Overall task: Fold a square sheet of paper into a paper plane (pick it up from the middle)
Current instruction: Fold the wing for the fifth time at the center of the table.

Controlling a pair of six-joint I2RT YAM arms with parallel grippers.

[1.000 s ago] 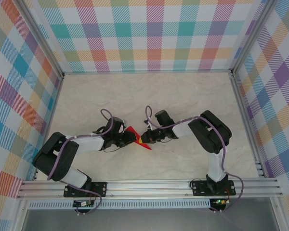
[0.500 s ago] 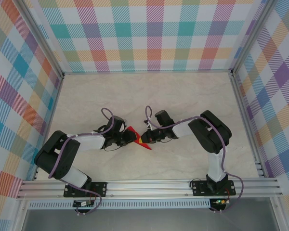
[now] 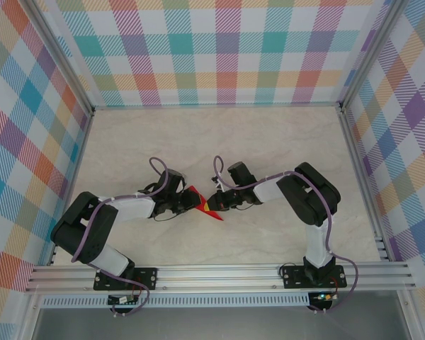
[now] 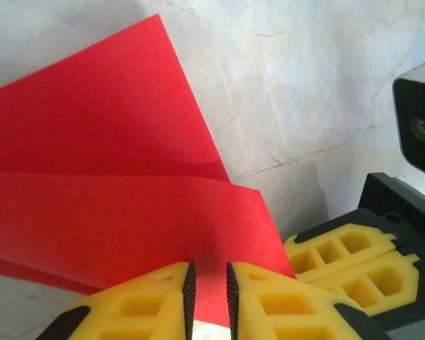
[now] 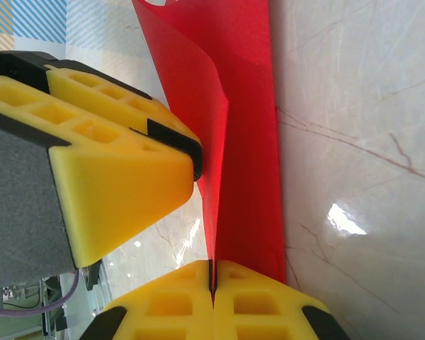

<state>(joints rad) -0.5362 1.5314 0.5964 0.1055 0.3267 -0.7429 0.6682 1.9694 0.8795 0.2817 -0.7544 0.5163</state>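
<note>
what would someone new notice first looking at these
The red paper at the middle of the table, half folded between both grippers. The right gripper is clamped shut on a fold; the left gripper has jaws slightly apart with paper in the gap, grip unclear. Loud plaid walls surround it all.

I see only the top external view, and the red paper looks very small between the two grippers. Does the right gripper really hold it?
Observer: Yes. In the right wrist view, the right gripper is shut on an edge of the paper.
Operator: And the left gripper?
Observer: In the left wrist view, the left gripper has its jaws slightly apart, and red paper shows in the gap.
Operator: Does the paper lie flat?
Observer: No. In the left wrist view, one layer bends over another.
</note>
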